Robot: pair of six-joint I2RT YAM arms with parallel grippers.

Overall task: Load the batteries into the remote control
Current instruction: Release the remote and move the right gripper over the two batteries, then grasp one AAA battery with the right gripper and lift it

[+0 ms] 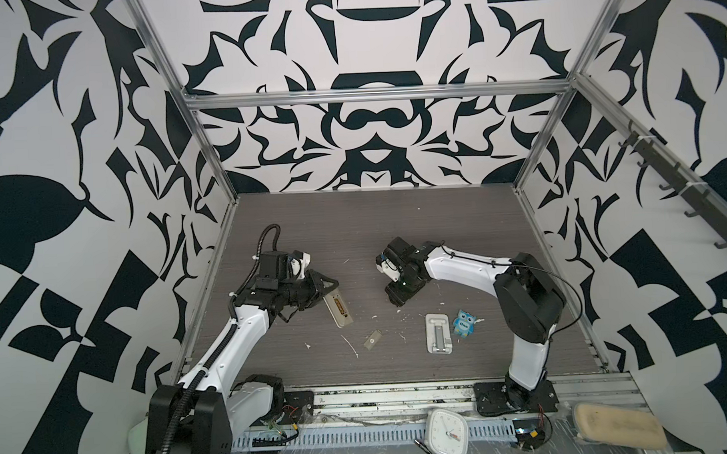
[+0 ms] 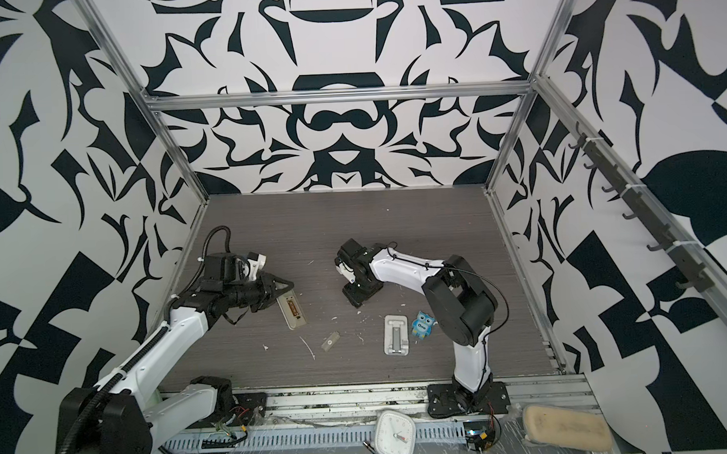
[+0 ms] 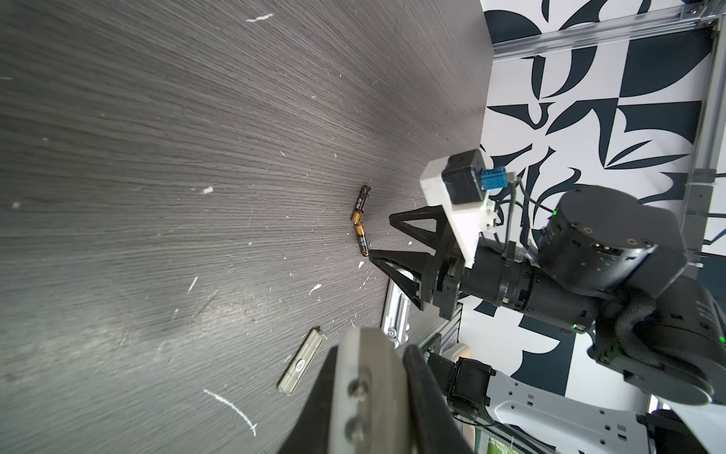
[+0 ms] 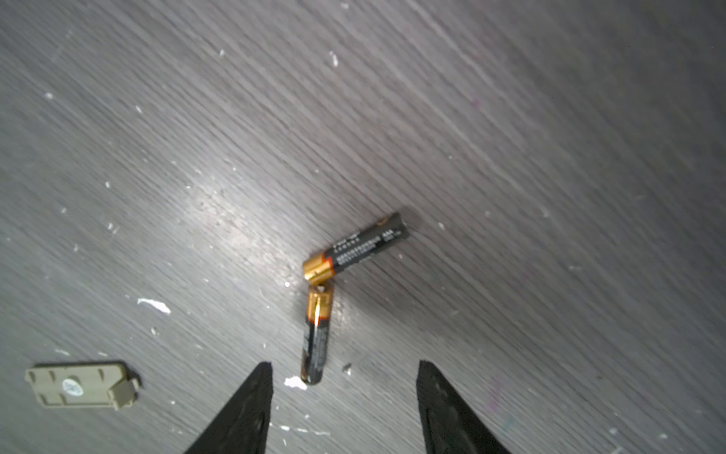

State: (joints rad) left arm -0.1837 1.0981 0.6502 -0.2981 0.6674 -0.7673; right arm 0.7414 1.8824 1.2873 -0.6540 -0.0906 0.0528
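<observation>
The remote control [image 1: 338, 310] lies slanted with its beige back and recessed bay facing up. My left gripper [image 1: 324, 291] is shut on its far end, and in the left wrist view the remote [image 3: 365, 397] fills the gap between the jaws. Two dark batteries with gold ends, one [image 4: 355, 249] and the other [image 4: 316, 334], lie on the table in a V, touching at their gold ends. My right gripper [image 4: 345, 369] hangs open just over the end of the nearer battery, gripping nothing. In both top views the right gripper [image 1: 395, 296] hides the batteries.
A grey-beige cover [image 1: 373, 341] lies alone between the arms. A silvery slotted stand [image 1: 439, 332] and a blue owl toy [image 1: 465, 323] sit right of it. A square white clock [image 1: 446, 433] rests on the front rail. White flecks dot the dark table [image 1: 353, 228].
</observation>
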